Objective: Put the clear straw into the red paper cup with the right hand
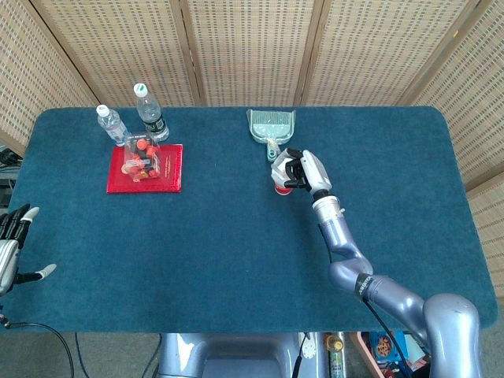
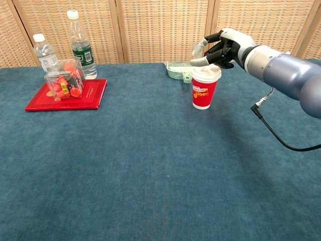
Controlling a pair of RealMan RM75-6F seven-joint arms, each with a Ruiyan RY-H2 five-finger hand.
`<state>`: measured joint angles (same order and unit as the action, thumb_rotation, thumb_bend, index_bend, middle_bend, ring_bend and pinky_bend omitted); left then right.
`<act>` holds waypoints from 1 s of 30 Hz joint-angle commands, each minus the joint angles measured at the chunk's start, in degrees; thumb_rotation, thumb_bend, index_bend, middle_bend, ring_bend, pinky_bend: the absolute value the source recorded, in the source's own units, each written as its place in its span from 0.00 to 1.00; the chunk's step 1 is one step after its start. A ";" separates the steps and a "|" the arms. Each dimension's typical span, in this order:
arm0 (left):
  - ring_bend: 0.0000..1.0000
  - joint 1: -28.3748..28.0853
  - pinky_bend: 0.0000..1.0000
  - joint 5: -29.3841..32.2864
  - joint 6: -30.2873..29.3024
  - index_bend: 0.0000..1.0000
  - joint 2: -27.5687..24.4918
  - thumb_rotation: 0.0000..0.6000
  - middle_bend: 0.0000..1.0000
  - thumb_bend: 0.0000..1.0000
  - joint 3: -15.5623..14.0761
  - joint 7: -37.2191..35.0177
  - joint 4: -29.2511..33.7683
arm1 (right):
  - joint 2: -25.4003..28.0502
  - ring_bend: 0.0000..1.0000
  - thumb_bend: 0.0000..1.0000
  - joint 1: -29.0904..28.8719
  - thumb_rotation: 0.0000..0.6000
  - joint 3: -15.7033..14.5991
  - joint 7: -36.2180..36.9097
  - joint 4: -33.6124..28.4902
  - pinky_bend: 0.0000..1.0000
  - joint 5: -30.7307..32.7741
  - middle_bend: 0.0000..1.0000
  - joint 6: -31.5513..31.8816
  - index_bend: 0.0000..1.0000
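Red paper cup (image 2: 204,88) directly under right hand (image 2: 223,46)

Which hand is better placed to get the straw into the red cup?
The right hand: it hovers at the red paper cup's rim. The left hand hovers at the table's near left edge. The straw itself is hard to discern.

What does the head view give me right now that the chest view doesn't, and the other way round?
Only the head view shows the left hand, open at the table's near left edge, and the full tabletop outline. Only the chest view shows the red paper cup's side and printed label, with the right hand just above its rim. Both show the right hand at the cup, the green dustpan behind it, two water bottles, and the clear box on the red book.
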<state>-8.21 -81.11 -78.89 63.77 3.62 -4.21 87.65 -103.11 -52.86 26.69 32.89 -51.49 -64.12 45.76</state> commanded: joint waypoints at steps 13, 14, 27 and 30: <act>0.00 0.20 0.00 -0.87 -0.54 0.00 -0.32 1.00 0.00 0.00 -0.31 -0.80 0.20 | 2.49 0.89 0.16 1.52 1.00 0.68 -2.59 -4.49 1.00 0.01 0.87 3.57 0.57; 0.00 0.21 0.00 -0.89 -0.55 0.00 -0.34 1.00 0.00 0.00 -0.32 -0.86 0.20 | 2.91 0.89 0.16 1.70 1.00 0.70 -2.86 -5.18 1.00 -0.21 0.87 4.07 0.57; 0.00 1.18 0.00 -3.83 -3.48 0.00 -0.85 1.00 0.00 0.00 -1.18 -0.43 1.44 | 30.26 0.00 0.00 15.18 1.00 -10.67 -7.45 -30.14 0.00 -15.49 0.01 11.62 0.07; 0.00 1.61 0.00 -3.99 -3.82 0.00 -0.89 1.00 0.00 0.00 -1.63 0.89 2.41 | 35.68 0.00 0.00 18.74 1.00 -15.07 -14.73 -31.93 0.00 -18.81 0.00 13.91 0.00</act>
<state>-6.79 -85.00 -82.55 62.91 2.20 -3.77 89.67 -73.22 -38.85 16.88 24.65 -79.29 -78.37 57.78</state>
